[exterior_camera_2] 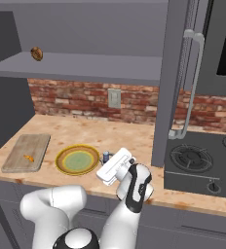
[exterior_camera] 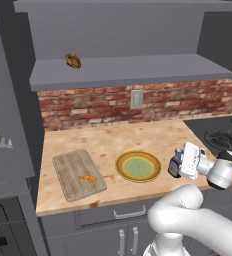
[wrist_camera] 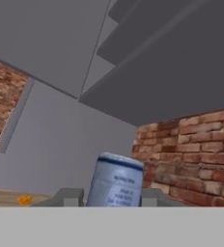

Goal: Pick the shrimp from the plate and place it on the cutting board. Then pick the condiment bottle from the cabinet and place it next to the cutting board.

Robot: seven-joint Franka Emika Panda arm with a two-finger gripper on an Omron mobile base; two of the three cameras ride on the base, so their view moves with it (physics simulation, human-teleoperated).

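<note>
The white arm reaches low at the plate's three o'clock; its gripper (wrist_camera: 109, 198) pinches a grey-capped bottle (wrist_camera: 115, 181), label unreadable.

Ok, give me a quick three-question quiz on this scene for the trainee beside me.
1. True or false: the shrimp lies on the plate.
2. What sits between the fingertips of the gripper? A) the condiment bottle B) a spoon C) nothing
3. Fill in: the round brown lump sits in the ____.

Key: 1 false, it lies on the cutting board. 2 A. 3 cabinet.
</note>
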